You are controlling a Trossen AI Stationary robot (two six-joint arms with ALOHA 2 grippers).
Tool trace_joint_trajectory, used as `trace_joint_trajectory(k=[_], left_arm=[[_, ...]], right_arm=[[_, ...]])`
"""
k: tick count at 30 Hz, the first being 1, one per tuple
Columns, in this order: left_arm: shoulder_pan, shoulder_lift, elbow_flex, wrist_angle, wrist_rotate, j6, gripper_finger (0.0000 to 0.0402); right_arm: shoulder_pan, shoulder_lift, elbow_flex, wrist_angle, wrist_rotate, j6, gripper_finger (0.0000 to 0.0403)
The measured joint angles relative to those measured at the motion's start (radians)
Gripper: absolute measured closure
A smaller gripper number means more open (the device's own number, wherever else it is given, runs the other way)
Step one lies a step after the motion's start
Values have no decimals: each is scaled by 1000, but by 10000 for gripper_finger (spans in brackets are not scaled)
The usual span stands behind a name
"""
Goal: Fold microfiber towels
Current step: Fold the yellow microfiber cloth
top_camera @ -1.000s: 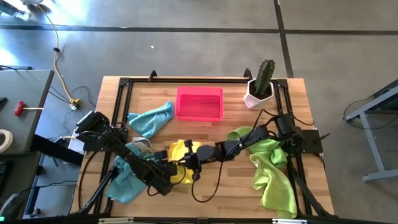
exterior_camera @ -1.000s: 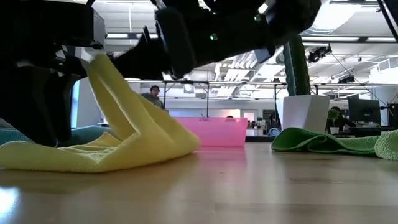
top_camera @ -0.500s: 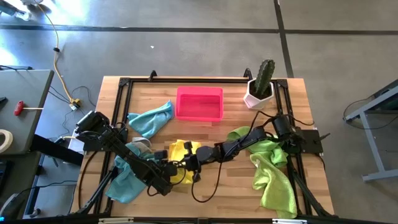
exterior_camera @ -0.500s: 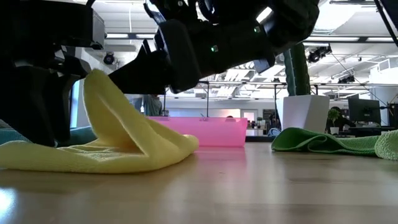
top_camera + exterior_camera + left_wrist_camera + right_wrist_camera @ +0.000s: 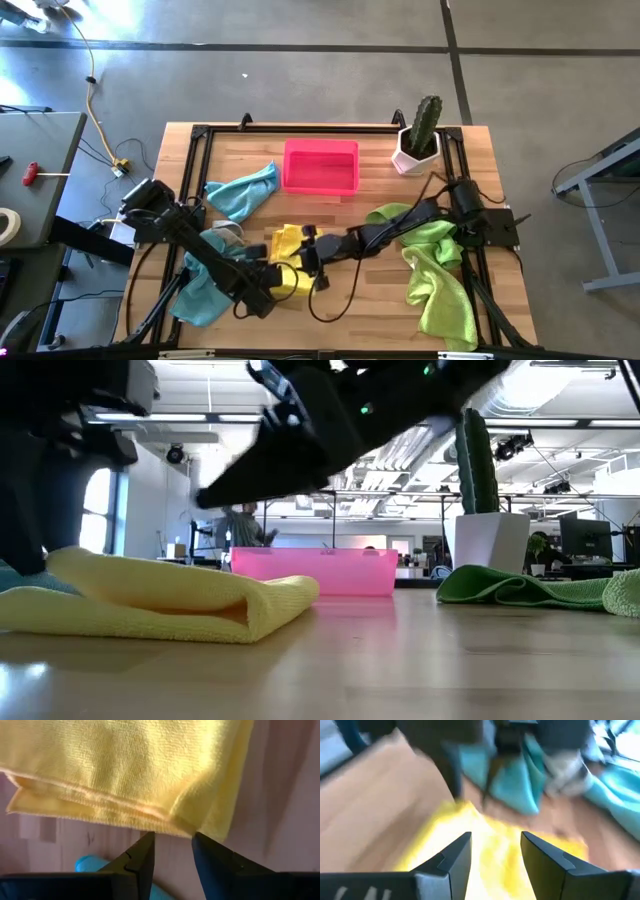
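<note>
Yellow towel (image 5: 150, 600) lying folded on table (image 5: 420, 660), right gripper (image 5: 492, 852) hovering above it with fingers apart, left gripper (image 5: 172, 851) parted at towel's edge

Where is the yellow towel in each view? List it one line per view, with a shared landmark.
High view: yellow towel at the table's front middle, between both grippers.
Low view: folded flat at lower left.
Left wrist view: fills the upper picture.
Right wrist view: blurred, lower centre.
Landmark: pink tray, behind the towel.
</note>
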Motion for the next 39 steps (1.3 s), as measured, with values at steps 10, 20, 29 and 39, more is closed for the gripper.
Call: trace_joint_trajectory(k=[10, 20, 29, 39], left_arm=[[-25, -1, 82, -16, -195, 5, 280], [21, -1, 5, 242, -276, -10, 280], [51, 0, -106, 312, -232, -123, 280], [79, 0, -187, 311, -199, -120, 280]], right_arm=[[-16, -40, 0, -384, 181, -70, 264], [-105, -40, 0, -381, 163, -188, 271], [-119, -40, -2, -432, 22, -125, 271], [-56, -40, -2, -558, -57, 20, 271]])
